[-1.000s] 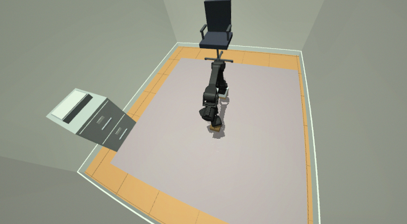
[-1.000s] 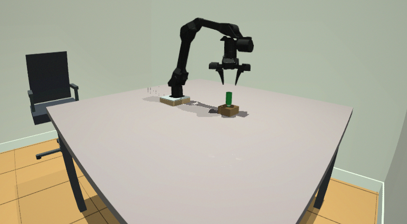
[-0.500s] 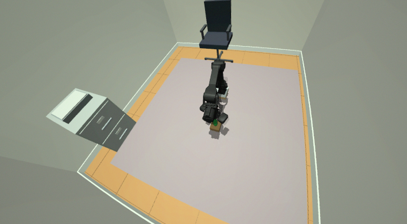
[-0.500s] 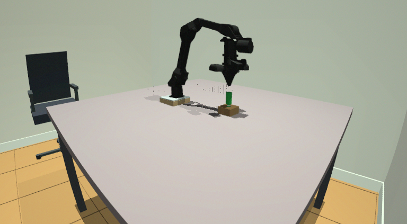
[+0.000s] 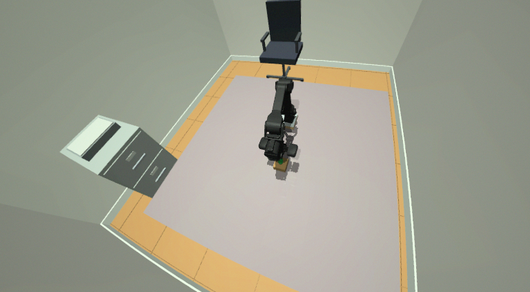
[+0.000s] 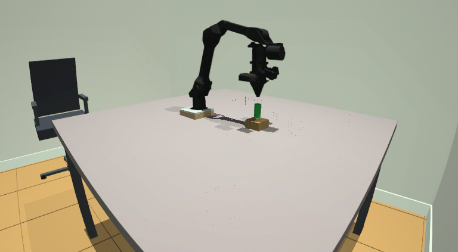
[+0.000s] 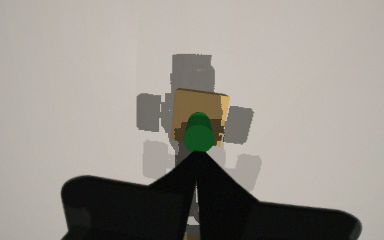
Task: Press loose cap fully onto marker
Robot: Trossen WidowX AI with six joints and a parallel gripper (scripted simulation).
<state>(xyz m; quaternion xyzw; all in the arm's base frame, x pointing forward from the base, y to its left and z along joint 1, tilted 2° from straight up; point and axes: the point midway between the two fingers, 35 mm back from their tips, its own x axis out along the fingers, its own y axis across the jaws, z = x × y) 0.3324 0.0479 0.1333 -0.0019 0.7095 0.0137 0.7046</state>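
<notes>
Pincer point(image 6: 258, 95) shut tight, nothing in it, tips together. Green cylindrical cap point(image 6: 257, 111) sits on marker directly below tips, in tan wooden holder block point(image 6: 257, 123) on surface. I'd go straight down, stay centred, push w/ closed tips til click.

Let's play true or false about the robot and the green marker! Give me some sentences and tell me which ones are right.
1. The gripper is shut with nothing in it. True.
2. The green marker lies flat on the table. False: it stands upright in the tan holder block.
3. The fingers are squeezing the marker. False: they hang just above its top, apart from it.
4. The gripper points straight down over the marker. True.
5. A dark chair stands beside the table. True.
</notes>
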